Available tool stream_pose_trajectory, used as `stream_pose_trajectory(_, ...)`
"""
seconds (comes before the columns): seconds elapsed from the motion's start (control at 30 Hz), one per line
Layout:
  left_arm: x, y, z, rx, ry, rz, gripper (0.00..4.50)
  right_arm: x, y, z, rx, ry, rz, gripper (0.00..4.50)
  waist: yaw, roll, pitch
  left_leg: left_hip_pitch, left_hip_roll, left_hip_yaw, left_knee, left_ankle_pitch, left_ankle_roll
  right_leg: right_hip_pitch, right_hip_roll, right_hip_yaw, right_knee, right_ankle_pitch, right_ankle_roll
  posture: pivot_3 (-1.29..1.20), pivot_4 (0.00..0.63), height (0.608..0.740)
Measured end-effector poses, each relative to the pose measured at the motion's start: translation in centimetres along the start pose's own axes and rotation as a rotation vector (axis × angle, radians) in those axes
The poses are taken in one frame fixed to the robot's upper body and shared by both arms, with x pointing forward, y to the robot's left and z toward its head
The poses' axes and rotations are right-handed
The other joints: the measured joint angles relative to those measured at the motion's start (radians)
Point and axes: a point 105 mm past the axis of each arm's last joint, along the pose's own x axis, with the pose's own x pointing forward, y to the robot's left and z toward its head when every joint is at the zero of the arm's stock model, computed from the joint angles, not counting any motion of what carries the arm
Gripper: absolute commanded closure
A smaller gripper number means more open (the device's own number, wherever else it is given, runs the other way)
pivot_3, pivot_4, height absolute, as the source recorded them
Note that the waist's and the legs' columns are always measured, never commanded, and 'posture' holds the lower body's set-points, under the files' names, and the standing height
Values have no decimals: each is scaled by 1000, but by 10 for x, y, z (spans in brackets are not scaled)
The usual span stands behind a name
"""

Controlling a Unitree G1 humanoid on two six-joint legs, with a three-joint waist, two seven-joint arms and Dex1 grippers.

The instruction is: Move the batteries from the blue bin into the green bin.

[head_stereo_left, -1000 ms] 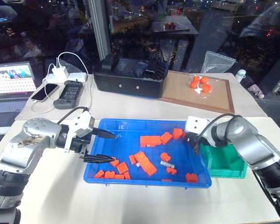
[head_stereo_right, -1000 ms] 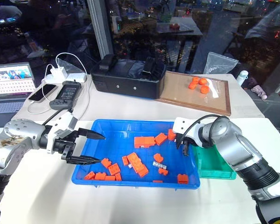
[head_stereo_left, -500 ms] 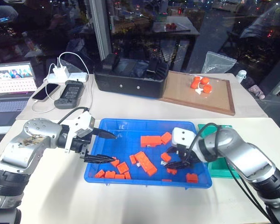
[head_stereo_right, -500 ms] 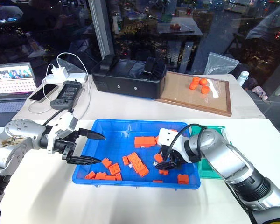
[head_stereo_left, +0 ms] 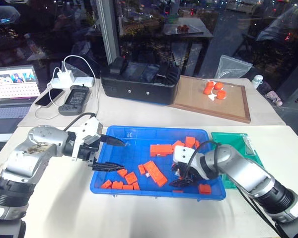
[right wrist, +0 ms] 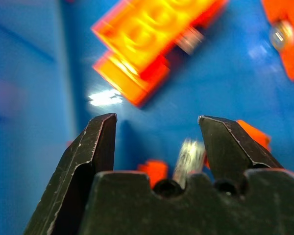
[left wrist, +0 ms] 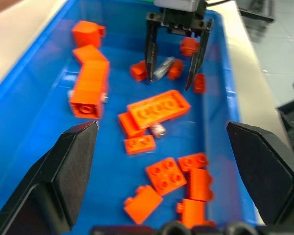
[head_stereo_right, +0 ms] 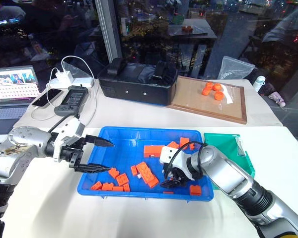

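While the blue bin (head_stereo_left: 154, 135) sits on the white tabletop (head_stereo_left: 139, 116) with orange blocks (head_stereo_left: 154, 172) scattered across its floor, the right end effector (left wrist: 173, 81) reaches down into the bin's right half with its two black fingers spread apart. Between those fingers lies a battery (left wrist: 162, 68), a small silvery cylinder with dark marks, resting on the blue floor among small orange pieces; the fingers straddle it but are not closed on it. In the right wrist view the same battery (right wrist: 188, 155) appears between the two parted fingers, close to one of them. A second small silvery cylinder (left wrist: 158, 130) lies just beside the long flat orange block (left wrist: 158, 109) near the middle of the bin. The left end effector (head_stereo_left: 111, 154) hangs over the bin's left edge, open wide and holding nothing, its fingers pointing right toward the blocks. The green bin (head_stereo_right: 227, 150) stands just to the right of the blue bin, touching or nearly touching it. Farther back on the tabletop are a black box (head_stereo_left: 139, 82), a wooden tray (head_stereo_left: 213, 103) carrying orange pieces, and, at the far left, a laptop (head_stereo_left: 12, 89).
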Motion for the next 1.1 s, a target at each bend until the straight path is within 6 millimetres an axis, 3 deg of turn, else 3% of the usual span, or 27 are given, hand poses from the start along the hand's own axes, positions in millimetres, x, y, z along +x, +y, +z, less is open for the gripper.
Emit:
stream_pose_trajectory(0.63,3,-2,-2,-5,4,-19,0,-22,-12,-27,59,75,-81,1382,3,0,0,0,0,-1,0,0,0,1,0,-1,0,0,0,0,150,735)
stream_pose_trajectory(0.73,5,-2,-3,-9,5,-24,0,-23,-13,-28,65,76,-90,2057,6,0,0,1,0,-1,0,0,0,0,0,-1,-1,-1,-1,0,150,735)
stream_pose_trajectory(0.93,4,-1,-3,-9,2,-25,0,-23,-15,-27,78,72,-107,4066,7,0,0,0,0,-1,1,0,0,0,0,-1,-1,-1,-1,0,150,735)
stream_pose_trajectory(0.97,4,-1,-2,-6,1,-26,0,-23,-15,-27,77,72,-107,4235,7,0,0,0,0,-1,1,0,0,0,0,-1,-1,-1,-1,0,150,735)
stream_pose_trajectory(1.1,3,0,-1,0,-2,-25,0,-26,-17,-20,92,28,-108,4231,6,0,0,-1,0,-1,0,0,0,0,0,-1,0,0,1,0,150,735)
